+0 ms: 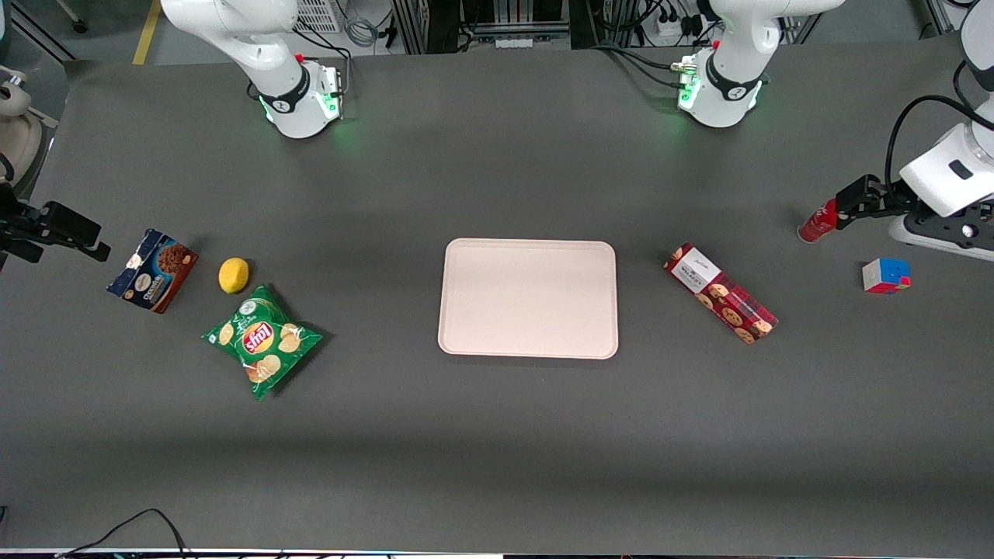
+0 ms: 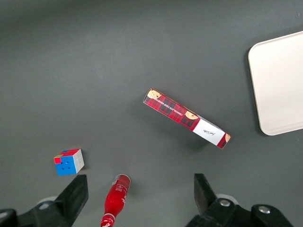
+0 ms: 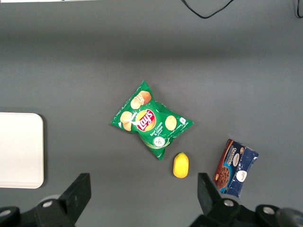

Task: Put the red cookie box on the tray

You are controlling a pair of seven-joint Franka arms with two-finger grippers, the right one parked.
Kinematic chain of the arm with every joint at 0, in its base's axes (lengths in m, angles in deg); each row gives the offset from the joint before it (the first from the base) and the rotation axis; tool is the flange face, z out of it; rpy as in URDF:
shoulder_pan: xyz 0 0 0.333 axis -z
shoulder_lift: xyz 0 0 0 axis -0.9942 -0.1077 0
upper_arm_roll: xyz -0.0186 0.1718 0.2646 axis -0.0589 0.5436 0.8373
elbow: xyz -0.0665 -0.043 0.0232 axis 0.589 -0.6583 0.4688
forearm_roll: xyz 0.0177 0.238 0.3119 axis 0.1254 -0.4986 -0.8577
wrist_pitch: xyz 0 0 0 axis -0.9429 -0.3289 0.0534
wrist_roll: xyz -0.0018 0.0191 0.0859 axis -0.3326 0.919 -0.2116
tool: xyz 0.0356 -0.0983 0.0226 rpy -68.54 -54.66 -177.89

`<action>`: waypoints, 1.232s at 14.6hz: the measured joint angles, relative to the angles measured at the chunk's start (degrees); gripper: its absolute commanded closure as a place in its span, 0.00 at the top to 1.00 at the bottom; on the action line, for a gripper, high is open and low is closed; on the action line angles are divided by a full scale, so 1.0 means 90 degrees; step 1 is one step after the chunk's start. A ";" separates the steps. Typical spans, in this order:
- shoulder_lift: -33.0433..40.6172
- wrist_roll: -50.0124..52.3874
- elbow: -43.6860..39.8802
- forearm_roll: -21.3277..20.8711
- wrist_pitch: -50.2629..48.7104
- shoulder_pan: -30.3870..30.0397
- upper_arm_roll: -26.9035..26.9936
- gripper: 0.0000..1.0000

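Red cookie box [image 1: 720, 293] lies flat beside tray [image 1: 528, 298], apart, while gripper [image 2: 139, 196] (jaws spread) hovers above table edge.

The tray [image 2: 279, 90] runs out past the edge of the left wrist view, so only one end of it shows there, and in the right wrist view it [image 3: 19, 150] is cut off the same way. The red bottle [image 2: 115, 200] is clipped at its cap end in the left wrist view, and in the front view the gripper [image 1: 850, 203] covers part of it [image 1: 815, 223]. That gripper's wide-spread fingers [image 2: 75, 194] show only in part.
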 measured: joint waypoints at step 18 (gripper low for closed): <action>0.0000 0.1734 -0.0008 0.0240 -0.0349 0.0005 -0.0054 1.00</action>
